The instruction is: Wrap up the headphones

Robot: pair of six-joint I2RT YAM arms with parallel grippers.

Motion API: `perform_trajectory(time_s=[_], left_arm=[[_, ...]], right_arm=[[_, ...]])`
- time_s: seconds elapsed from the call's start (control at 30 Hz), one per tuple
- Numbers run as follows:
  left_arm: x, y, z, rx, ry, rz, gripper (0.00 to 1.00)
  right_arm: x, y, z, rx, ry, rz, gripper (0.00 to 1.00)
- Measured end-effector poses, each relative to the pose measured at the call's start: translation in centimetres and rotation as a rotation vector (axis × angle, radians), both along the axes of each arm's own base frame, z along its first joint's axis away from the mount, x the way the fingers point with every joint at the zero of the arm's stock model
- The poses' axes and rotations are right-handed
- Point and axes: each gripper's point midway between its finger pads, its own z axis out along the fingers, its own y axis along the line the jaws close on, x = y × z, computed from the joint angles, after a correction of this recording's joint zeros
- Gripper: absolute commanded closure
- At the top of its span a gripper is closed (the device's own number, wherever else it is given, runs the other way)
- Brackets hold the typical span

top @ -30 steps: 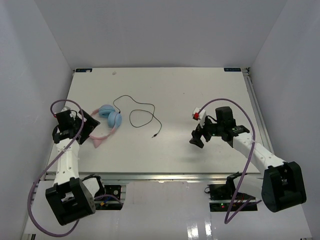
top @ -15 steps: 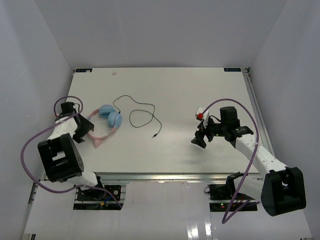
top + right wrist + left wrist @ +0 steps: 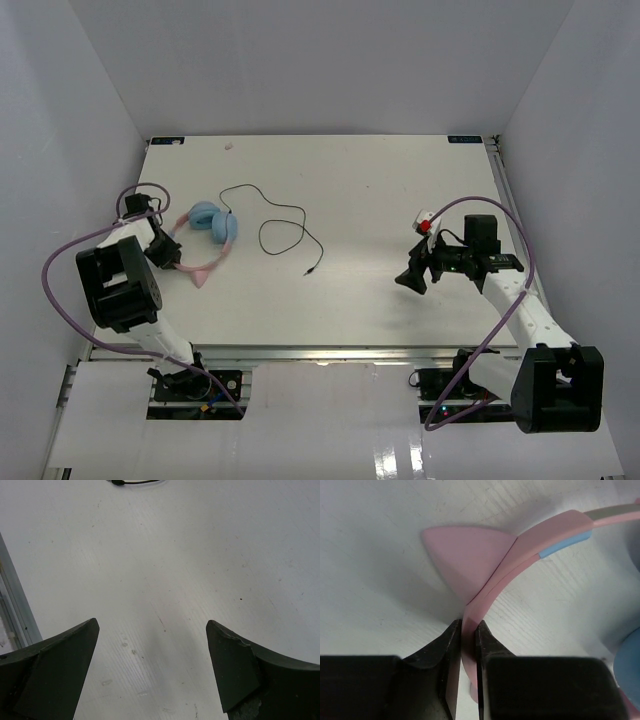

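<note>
Left wrist view: the left gripper (image 3: 468,630) is closed down to a narrow slit on the headphones (image 3: 520,547), clamping the pink headband (image 3: 492,587).
Grip detail: the thin edge of the band runs straight between the two black fingers (image 3: 445,647), and both pads press against it.
Cat ear: a pink triangular point (image 3: 462,555) lies flat on the table (image 3: 370,555) just ahead of the fingertips and slightly to their left, joined to the band.
Ear cup: a light-blue cup (image 3: 627,667) shows to the right of the fingers, partly cut off by the picture edge.
Top external view: the left gripper (image 3: 165,250) sits at the near-left curve of the headband, with both blue cups lying beyond it and to its right.
Cord: the thin black cord (image 3: 285,222) lies loose on the table in a loop, well to the right of the left gripper and touching neither gripper.
Plug: the cord's free end (image 3: 310,271) lies between the two grippers, apart from both.
Right gripper (image 3: 151,624): the jaws are spread wide, with nothing between them and only bare table below.
Right gripper, position: it hangs over the table (image 3: 410,280), well apart from the headphones, with the plug ahead of its fingertips.
</note>
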Motion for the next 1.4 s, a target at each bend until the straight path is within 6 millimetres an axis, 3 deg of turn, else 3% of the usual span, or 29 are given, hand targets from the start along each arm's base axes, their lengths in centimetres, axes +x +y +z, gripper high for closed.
perform_trajectory(time_s=[0.17,0.3,0.4,0.5,0.63,0.7,0.87,1.2,1.4], left_arm=[[-0.1,-0.8,0.4,-0.009,-0.021,-0.032,1.00],[1.3,-4.6,3.8,-0.001,-0.103,-0.211,1.00],[3.6,-10.6,8.7,0.031,-0.226,-0.459,1.00],[5.3,-18.9,14.2,0.023,-0.384,-0.718,1.00],[3.9,-27.8,18.7,-0.033,-0.506,-0.982,1.00],[2.6,-29.6,19.4,-0.054,-0.500,-1.050,1.00],[0.9,-31.5,21.2,-0.082,-0.493,-1.116,1.00],[-0.8,-33.8,26.4,-0.167,-0.586,-1.173,1.00],[-2.8,-34.0,27.9,-0.221,-0.607,-1.197,1.00]], right_arm=[[-0.7,0.2,0.0,0.015,0.011,0.030,0.04],[-2.2,0.7,0.5,0.014,-0.037,0.152,0.04],[-2.9,0.9,1.4,-0.005,-0.142,0.251,0.07],[-2.7,1.1,2.9,-0.023,-0.265,0.289,0.09],[-1.1,1.2,6.5,-0.026,-0.423,0.279,0.09],[0.1,1.6,8.7,-0.002,-0.490,0.264,0.10],[2.6,2.4,12.6,0.096,-0.541,0.207,0.10],[4.0,3.6,14.4,0.197,-0.520,0.201,0.10],[7.3,4.1,16.9,0.199,-0.555,0.195,0.09]])
